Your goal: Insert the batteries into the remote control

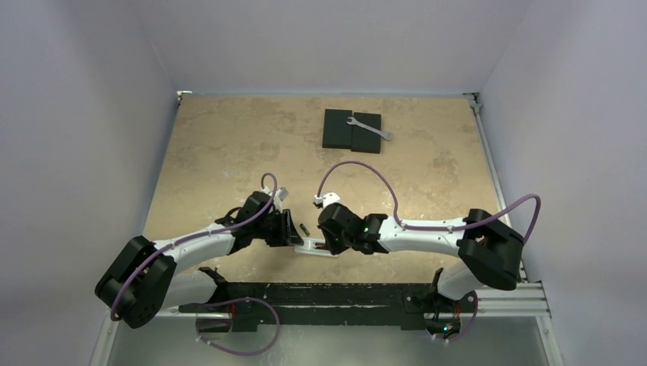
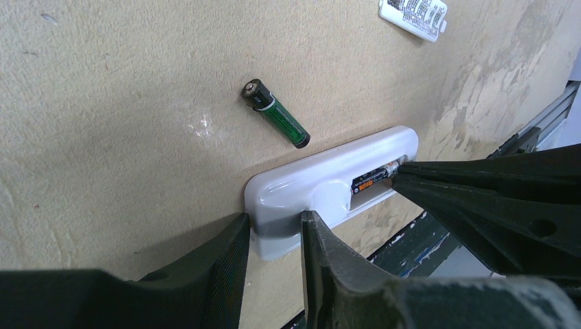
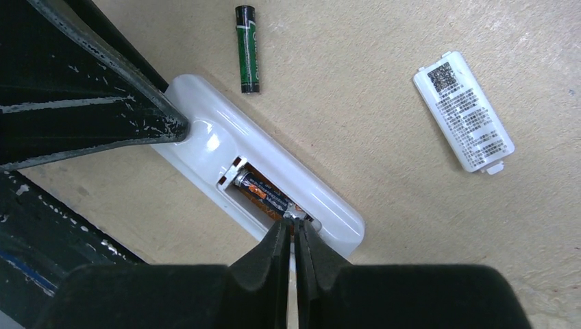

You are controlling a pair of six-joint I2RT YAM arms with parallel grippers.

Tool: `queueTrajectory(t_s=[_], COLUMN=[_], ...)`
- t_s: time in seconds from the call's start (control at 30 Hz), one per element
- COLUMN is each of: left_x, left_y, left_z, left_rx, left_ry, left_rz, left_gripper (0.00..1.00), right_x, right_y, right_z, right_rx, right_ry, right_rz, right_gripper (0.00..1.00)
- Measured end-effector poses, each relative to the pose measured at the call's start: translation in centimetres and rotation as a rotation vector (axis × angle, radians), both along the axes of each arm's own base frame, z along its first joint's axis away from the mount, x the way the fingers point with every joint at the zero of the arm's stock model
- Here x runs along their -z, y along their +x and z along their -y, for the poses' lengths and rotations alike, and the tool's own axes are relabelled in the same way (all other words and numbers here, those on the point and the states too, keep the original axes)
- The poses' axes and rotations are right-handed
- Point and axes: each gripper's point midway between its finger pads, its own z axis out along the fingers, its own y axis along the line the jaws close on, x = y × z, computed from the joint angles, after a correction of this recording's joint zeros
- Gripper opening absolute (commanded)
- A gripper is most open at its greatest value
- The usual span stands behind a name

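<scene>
Remote control, laid back-up on the table, is shown clamped at one end between the fingers of the left gripper. The first battery is seen in the open recess, one end directly under the tips of the right gripper. Its fingers are drawn almost together with only a slit between them, and whether that end is nipped or merely pressed cannot be told. The second battery is seen loose just beyond the left fingers, and the battery cover well apart from both pairs. Risk is judged thus: if the end is pushed off-centre against the contact, the battery may be flipped out, or the remote levered up within the left grip.
</scene>
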Motion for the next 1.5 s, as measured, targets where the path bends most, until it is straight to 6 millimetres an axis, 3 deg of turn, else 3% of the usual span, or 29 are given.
queueTrajectory(t_s=[0.57,0.83,0.93,1.5], left_x=[0.0,0.0,-0.1,-0.2], left_y=[0.0,0.0,0.2,0.2], left_z=[0.0,0.0,0.1,0.1], left_rx=[0.007,0.008,0.007,0.012], left_ry=[-0.001,-0.001,-0.005,-0.005], left_rz=[0.002,0.003,0.012,0.022], left_gripper=[0.30,0.30,0.30,0.30], right_x=[0.2,0.2,0.4,0.2], right_y=[-0.1,-0.8,-1.5,-1.7], right_z=[-0.1,-0.2,-1.1,-1.4], right_rx=[-0.093,-0.121,-0.151,-0.136], right_ry=[-0.109,-0.117,-0.101,-0.106], right_rz=[-0.019,-0.021,-0.028,-0.016], right_gripper=[0.07,0.06,0.06,0.10])
